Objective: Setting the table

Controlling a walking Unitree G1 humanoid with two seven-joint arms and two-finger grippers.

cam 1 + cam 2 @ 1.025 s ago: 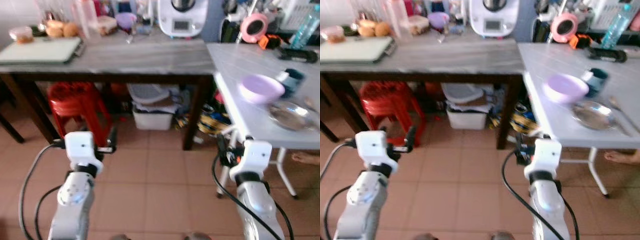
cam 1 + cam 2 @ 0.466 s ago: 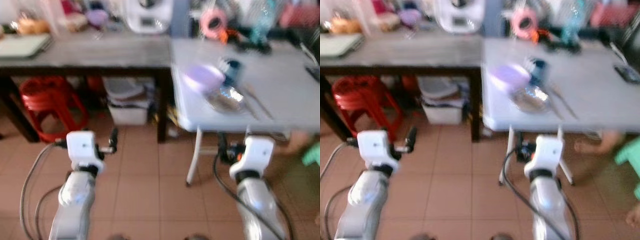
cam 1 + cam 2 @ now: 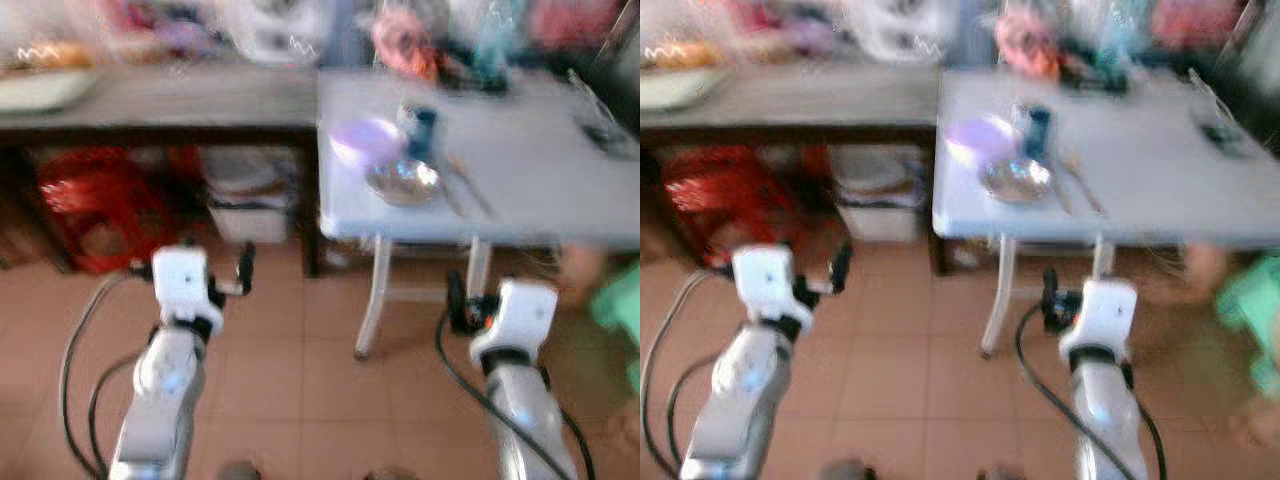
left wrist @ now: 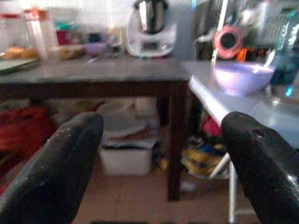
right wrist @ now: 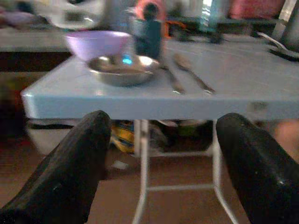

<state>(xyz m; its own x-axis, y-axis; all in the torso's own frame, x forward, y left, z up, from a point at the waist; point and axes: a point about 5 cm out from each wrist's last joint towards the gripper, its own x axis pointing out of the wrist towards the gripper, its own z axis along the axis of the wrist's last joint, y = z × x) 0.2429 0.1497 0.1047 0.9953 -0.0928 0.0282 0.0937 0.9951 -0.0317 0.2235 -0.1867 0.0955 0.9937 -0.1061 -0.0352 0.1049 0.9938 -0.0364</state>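
Blurred head views: tiled floor [image 3: 300, 380] open between both arms. Ahead, white counter [image 3: 540, 190], its near edge just beyond the right pincer [image 5: 159, 163], thin legs below. Dark wooden counter [image 3: 170, 100] adjoining on the left, red stool [image 3: 85, 195] and white bins beneath. Near the white counter's front left corner: purple bowl [image 3: 365, 140], steel plate [image 3: 402, 182], dark mug [image 3: 420, 125], close together. Sharper from the right wrist: spoon [image 5: 194, 74] beside the plate. Left pincer [image 4: 159, 154] released, just above table height; right pincer likewise spread wide, grasping nothing.
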